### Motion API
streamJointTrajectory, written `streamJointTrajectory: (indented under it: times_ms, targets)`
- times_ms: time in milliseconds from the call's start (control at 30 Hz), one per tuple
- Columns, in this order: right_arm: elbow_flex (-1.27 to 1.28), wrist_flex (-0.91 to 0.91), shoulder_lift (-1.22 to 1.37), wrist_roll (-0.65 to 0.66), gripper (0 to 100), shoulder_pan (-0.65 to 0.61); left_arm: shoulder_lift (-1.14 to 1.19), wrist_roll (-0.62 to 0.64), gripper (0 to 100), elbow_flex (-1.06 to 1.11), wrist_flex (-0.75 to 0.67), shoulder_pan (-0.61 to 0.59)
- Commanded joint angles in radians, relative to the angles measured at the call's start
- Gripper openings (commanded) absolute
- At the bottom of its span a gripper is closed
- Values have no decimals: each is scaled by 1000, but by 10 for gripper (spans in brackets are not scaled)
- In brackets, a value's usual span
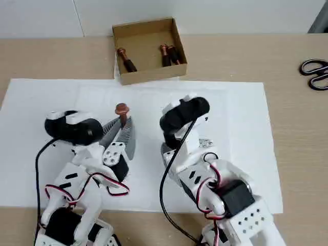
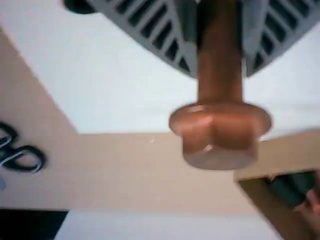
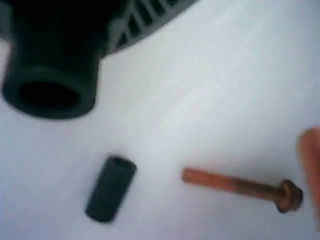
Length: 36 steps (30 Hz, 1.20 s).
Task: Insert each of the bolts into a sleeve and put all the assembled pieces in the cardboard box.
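Note:
My left gripper (image 1: 122,124) is shut on the shank of a copper bolt (image 1: 122,110), whose flanged head (image 2: 220,134) points toward the cardboard box (image 1: 154,73). In the left wrist view the grey fingers (image 2: 150,25) clamp the bolt on both sides. My right gripper (image 3: 55,45) is shut on a black sleeve (image 3: 50,87), its open bore facing the camera. Beneath it on the white paper lie a loose black sleeve (image 3: 111,188) and a loose copper bolt (image 3: 240,186). The box holds three assembled pieces (image 1: 126,60).
White paper (image 1: 51,97) covers the middle of the tan table. Scissors (image 1: 315,73) lie at the far right edge. The right arm's black wrist (image 1: 184,115) stands just right of the held bolt, close to the left gripper.

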Motion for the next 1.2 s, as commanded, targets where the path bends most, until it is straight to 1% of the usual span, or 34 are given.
streamJointTrajectory:
  times_ms: [0,133,267,467,533,633,900,1033,1167]
  targets:
    - [68,-113,-82,89,4,-21,-15,-11,6,-7,-114,26]
    - [160,-163,-188,172,4,-27,-15,-60,6,-7,-133,20]
    - [256,-173,-323,235,4,-27,-15,-55,6,-36,-133,21]
    - [416,-174,-593,241,4,-44,-15,68,6,-94,-132,26]
    - [474,-174,-680,276,4,-58,-15,106,6,-93,-130,23]
    - [493,-180,-671,299,4,-62,-15,173,6,-93,-130,26]
    - [552,-338,-676,307,4,-82,-15,316,6,-59,-135,26]
    - [552,-358,-676,305,4,-148,-15,358,6,-31,-146,26]
    - [552,-358,-677,304,4,-189,-15,359,6,27,-198,28]
